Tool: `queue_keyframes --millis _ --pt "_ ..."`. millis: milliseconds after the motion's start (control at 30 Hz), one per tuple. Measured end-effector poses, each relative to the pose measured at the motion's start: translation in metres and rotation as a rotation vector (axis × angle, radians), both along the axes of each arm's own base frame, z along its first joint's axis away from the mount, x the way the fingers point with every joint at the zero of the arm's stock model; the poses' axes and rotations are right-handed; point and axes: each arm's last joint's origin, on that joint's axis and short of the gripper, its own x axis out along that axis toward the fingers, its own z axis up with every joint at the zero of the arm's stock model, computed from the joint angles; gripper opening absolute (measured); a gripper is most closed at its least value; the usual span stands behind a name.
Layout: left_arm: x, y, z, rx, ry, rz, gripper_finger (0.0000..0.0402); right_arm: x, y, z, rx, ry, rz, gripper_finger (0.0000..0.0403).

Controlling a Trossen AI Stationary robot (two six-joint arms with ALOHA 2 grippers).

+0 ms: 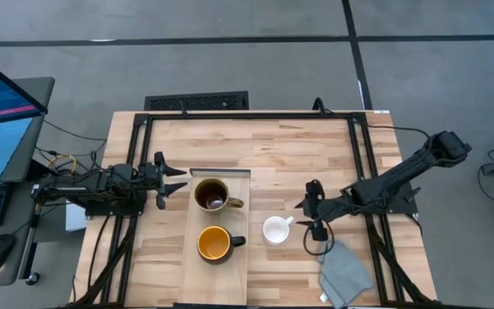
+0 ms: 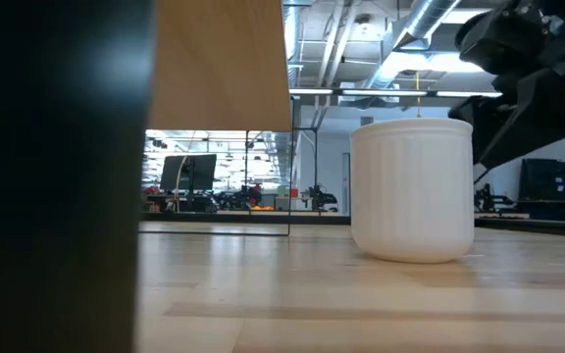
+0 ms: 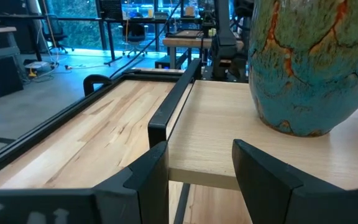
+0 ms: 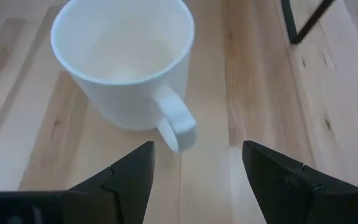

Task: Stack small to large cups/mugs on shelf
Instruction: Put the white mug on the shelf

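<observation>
The large brown mug (image 1: 213, 195) and the dark mug with a yellow inside (image 1: 215, 244) stand on the pale wooden shelf (image 1: 230, 279). The small white mug (image 1: 276, 230) stands on the tabletop just right of the shelf, its handle (image 4: 176, 124) pointing toward my right gripper. My right gripper (image 1: 303, 217) is open a little to the right of that handle, its fingers (image 4: 129, 177) apart and touching nothing. My left gripper (image 1: 181, 183) is open at the shelf's left edge, beside the large mug, whose teal-glazed wall shows in the left wrist view (image 3: 309, 62).
A grey cloth (image 1: 346, 273) lies on the table near the front right. A black frame (image 1: 247, 115) runs around the tabletop. The shelf board sits raised above the table (image 3: 216, 149). A dark upright (image 2: 57, 176) fills the left of the low view.
</observation>
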Motion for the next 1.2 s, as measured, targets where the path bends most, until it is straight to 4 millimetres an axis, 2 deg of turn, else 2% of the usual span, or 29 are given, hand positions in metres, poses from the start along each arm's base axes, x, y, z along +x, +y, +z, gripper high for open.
queue_keyframes --millis 333,633,867,1000,1200 --pt "0.0 0.0 0.0 -0.001 0.0 0.001 0.0169 0.02 0.007 0.005 -0.054 -0.025 0.054 0.0264" --pt "0.0 0.0 0.0 -0.003 0.0 0.001 0.0169 0.029 0.013 -0.004 -0.051 0.027 0.057 0.0264" --pt "0.0 0.0 0.0 -0.003 0.0 0.001 0.0169 0.035 0.017 -0.009 0.014 0.066 0.033 0.0262" --pt "0.0 0.0 0.0 -0.002 0.0 0.012 0.0169 0.038 0.022 -0.007 0.027 0.068 0.05 0.0239" --pt "0.0 0.001 0.0 -0.001 -0.001 0.024 0.0169 0.04 0.033 -0.001 0.045 0.052 0.098 0.0166"
